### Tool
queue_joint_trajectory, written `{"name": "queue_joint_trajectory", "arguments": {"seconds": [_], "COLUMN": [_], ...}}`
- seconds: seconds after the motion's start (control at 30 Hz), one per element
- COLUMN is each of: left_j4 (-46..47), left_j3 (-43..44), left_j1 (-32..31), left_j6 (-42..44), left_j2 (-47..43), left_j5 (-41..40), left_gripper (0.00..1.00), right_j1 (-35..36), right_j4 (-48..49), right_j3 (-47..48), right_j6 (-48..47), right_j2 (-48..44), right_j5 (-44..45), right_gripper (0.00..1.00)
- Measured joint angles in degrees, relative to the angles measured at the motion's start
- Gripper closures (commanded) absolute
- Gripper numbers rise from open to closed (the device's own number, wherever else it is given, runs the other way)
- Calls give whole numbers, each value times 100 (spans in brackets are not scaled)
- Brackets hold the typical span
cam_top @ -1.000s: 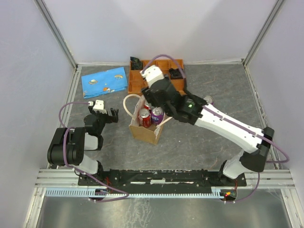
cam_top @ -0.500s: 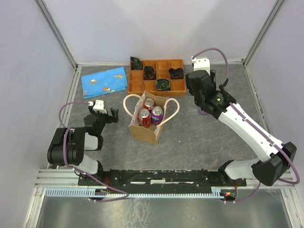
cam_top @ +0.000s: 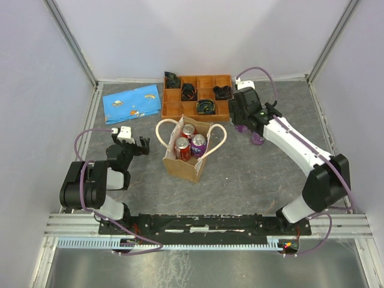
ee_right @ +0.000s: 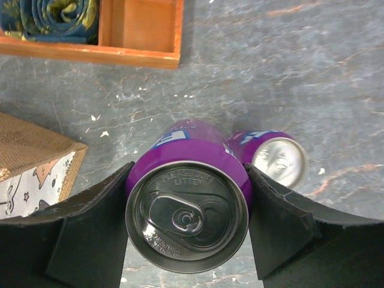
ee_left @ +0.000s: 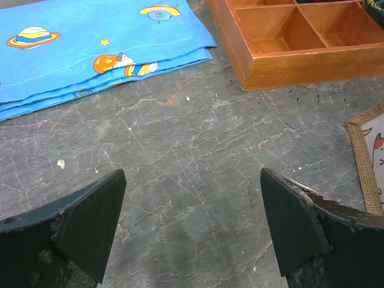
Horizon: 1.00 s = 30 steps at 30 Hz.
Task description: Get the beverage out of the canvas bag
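Observation:
The tan canvas bag (cam_top: 183,163) with cream loop handles stands mid-table and holds two red cans (cam_top: 182,147) and a purple can (cam_top: 198,144). My right gripper (cam_top: 243,117) is right of the bag, beside the tray's right end. In the right wrist view it (ee_right: 187,210) is shut on an upright purple can (ee_right: 187,207); that can also shows from above (cam_top: 241,127). A second purple can (ee_right: 273,157) stands on the table just beyond it. My left gripper (cam_top: 137,146) is open and empty left of the bag; its fingers (ee_left: 90,216) frame bare table.
An orange compartment tray (cam_top: 174,111) with dark rolled items sits at the back centre, and shows in the left wrist view (ee_left: 300,57). A folded blue space-print cloth (cam_top: 132,102) lies back left. The bag's corner (ee_right: 36,162) shows left of the held can.
My right arm has swung from over the bag to the right side with the purple can, then come lower and slightly left beside the other purple can. The left arm has not moved.

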<state>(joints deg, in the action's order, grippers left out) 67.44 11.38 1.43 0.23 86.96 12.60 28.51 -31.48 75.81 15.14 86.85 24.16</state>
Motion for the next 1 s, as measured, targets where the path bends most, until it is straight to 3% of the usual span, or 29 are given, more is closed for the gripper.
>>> {"name": "queue_joint_trajectory", "arguments": {"seconds": [0.27, 0.8, 0.93, 1.0], "left_j4": [0, 0, 0, 0], "left_j3": [0, 0, 0, 0], "left_j1": [0, 0, 0, 0], "left_j6": [0, 0, 0, 0], "left_j2": [0, 0, 0, 0], "left_j5": [0, 0, 0, 0], "left_gripper": [1, 1, 1, 1], "right_j1": [-9, -173, -179, -181], "right_j4": [129, 809, 966, 1043], "right_j3": [-83, -754, -874, -898], "right_j6": [94, 402, 448, 459], "right_j2": [638, 999, 1047, 1067], "right_j5": [-553, -938, -986, -1001], "right_gripper": [100, 96, 86, 70]}}
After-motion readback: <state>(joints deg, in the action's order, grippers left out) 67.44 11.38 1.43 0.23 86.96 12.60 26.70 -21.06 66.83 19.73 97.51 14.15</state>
